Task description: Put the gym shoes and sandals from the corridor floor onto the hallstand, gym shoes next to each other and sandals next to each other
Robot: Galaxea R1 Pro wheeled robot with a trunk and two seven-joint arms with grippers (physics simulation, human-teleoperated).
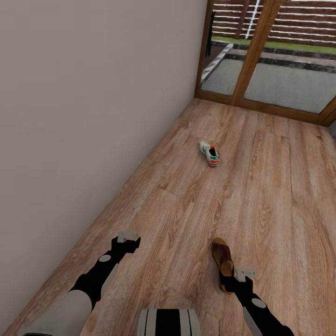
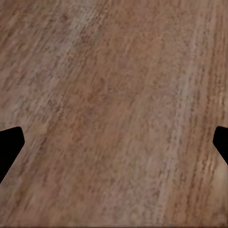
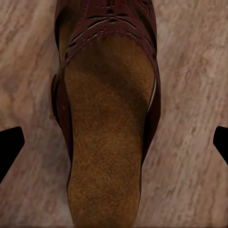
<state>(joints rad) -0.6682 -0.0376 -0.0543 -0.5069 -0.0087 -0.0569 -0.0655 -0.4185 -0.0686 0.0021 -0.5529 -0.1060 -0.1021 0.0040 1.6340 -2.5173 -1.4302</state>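
Note:
One gym shoe (image 1: pixel 210 154), white with a green stripe and a teal-orange heel, lies alone on the corridor floor (image 1: pixel 270 196), well ahead of me. A brown sandal (image 1: pixel 223 261) lies close in front, toe pointing away. My right gripper (image 1: pixel 237 279) hovers over its heel end, open. In the right wrist view the sandal (image 3: pixel 107 142) with its tan footbed lies between the two black fingertips (image 3: pixel 9 148), which stand wide apart and do not touch it. My left gripper (image 1: pixel 128 242) hangs open above bare planks (image 2: pixel 114 104). The hallstand is out of view.
A plain beige wall (image 1: pixel 70 116) runs along the left side. A wood-framed glass door (image 1: pixel 261 60) closes the far end of the corridor. My own trunk (image 1: pixel 168 322) shows at the bottom edge. Open floor stretches to the right.

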